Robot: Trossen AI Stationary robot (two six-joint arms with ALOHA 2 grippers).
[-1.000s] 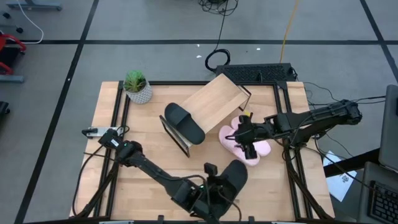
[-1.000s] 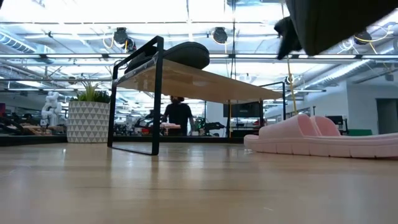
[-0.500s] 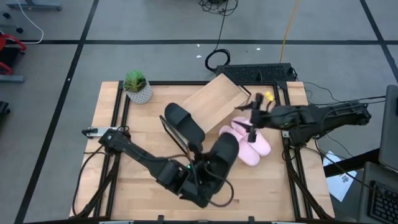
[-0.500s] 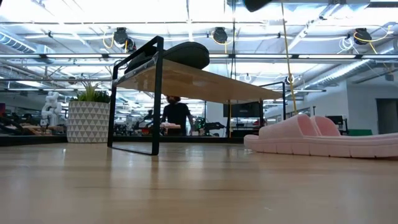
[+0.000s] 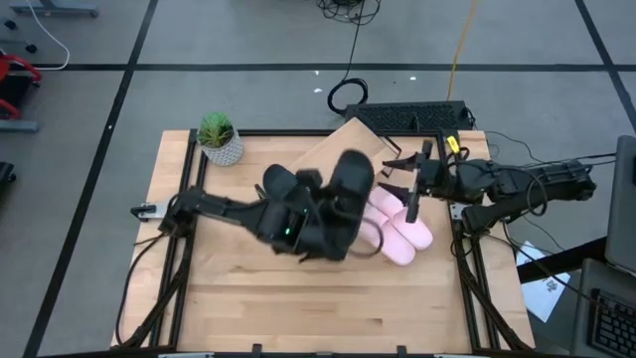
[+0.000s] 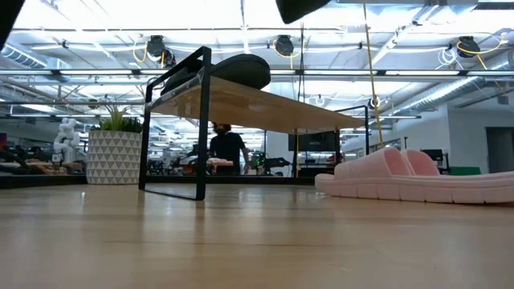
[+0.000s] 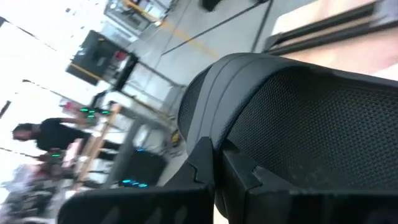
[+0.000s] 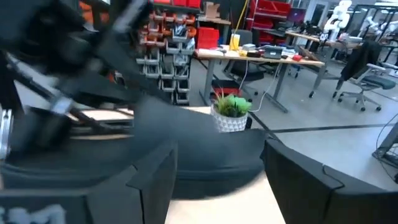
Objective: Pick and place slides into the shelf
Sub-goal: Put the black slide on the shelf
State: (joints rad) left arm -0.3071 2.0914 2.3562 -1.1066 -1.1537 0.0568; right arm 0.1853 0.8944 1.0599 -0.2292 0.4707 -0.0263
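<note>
Wooden surface [image 5: 229, 298] carries the shelf [image 5: 343, 149] with one black slide [image 5: 288, 191] on it, so the left claw [image 5: 323, 214], clamped on the second black slide [image 5: 348, 184], should lower it flat alongside, while the right claw [image 5: 412, 189] waits wide over the pink slides [image 5: 402, 234].

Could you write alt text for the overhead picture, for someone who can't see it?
Seen from above, the left pincer carries a black slide over the wooden shelf, where another black slide already rests. The pink pair lies on the table beside it, with the right pincer open above them.
</note>
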